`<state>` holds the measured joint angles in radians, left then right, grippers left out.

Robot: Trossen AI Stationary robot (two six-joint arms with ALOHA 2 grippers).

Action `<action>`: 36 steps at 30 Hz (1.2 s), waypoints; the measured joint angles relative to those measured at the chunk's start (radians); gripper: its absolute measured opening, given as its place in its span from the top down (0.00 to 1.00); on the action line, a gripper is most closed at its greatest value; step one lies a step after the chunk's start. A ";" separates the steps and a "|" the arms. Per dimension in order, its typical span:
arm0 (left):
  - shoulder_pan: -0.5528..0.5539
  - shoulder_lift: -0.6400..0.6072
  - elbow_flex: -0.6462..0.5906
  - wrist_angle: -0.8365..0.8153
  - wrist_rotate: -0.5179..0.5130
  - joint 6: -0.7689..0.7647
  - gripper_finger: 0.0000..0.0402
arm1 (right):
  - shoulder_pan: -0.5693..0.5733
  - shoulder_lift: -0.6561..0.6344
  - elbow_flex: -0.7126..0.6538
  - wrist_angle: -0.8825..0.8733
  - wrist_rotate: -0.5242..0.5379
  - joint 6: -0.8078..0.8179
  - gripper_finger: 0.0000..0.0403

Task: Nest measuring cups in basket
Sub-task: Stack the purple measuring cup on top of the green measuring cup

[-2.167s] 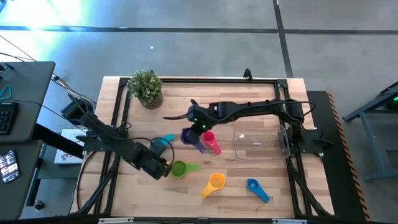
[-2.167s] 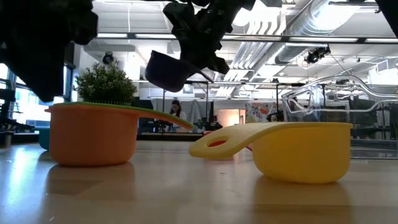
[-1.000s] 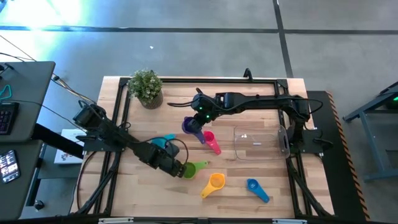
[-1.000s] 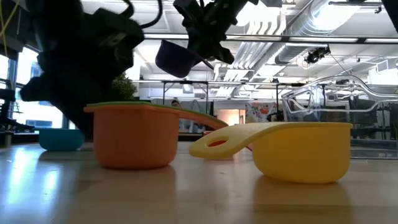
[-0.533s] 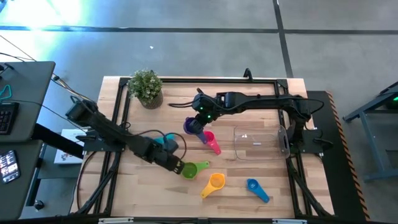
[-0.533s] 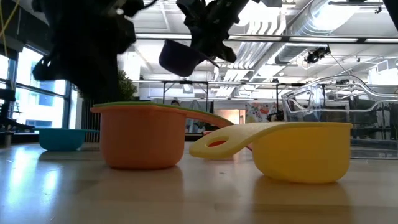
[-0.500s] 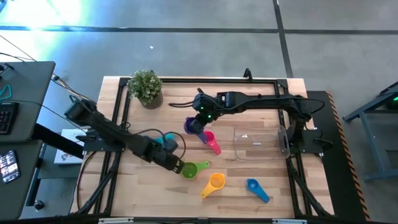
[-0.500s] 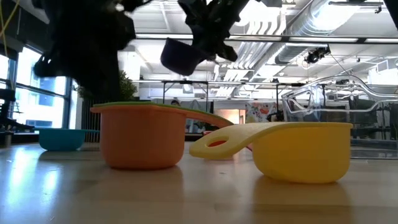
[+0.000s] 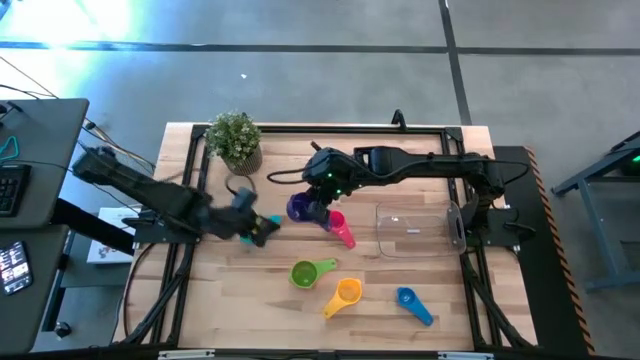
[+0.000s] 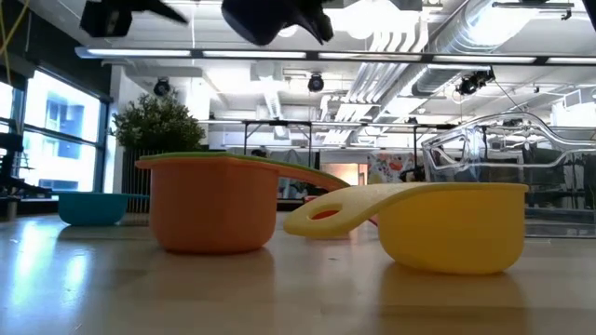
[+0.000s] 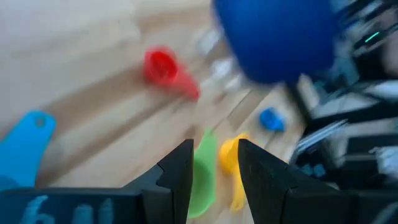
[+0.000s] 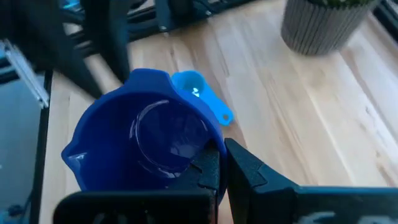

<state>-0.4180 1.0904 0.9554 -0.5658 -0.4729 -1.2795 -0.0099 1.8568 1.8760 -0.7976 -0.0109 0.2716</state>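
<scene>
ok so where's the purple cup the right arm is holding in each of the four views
High view: purple cup left of centre, held above the table beside the magenta cup.
Low view: dark shape at the top edge, well above the table.
Left wrist view: blurred blue-looking round shape at the top.
Right wrist view: fills the lower left, looking blue, gripped at its rim by the fingers.
Shared landmark: potted plant, also in the low and right wrist views.

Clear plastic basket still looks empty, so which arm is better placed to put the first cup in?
Right: its gripper already holds the purple plastic measuring cup near the clear rectangular basket; the left gripper holds nothing.
</scene>
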 joint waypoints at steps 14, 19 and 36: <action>0.000 -0.274 0.000 0.006 -0.250 0.088 0.71 | 0.109 0.086 0.008 0.062 -0.059 -0.179 1.00; 0.000 -0.290 0.000 -0.001 -0.283 0.095 0.71 | 0.134 0.128 0.008 0.054 -0.075 -0.244 1.00; 0.000 -0.254 0.000 -0.013 -0.339 0.066 0.71 | 0.162 0.260 0.008 0.053 -0.137 -0.411 1.00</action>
<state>-0.4183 0.8363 0.9553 -0.5788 -0.8120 -1.2135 0.1516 2.1170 1.8839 -0.7450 -0.1484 -0.1398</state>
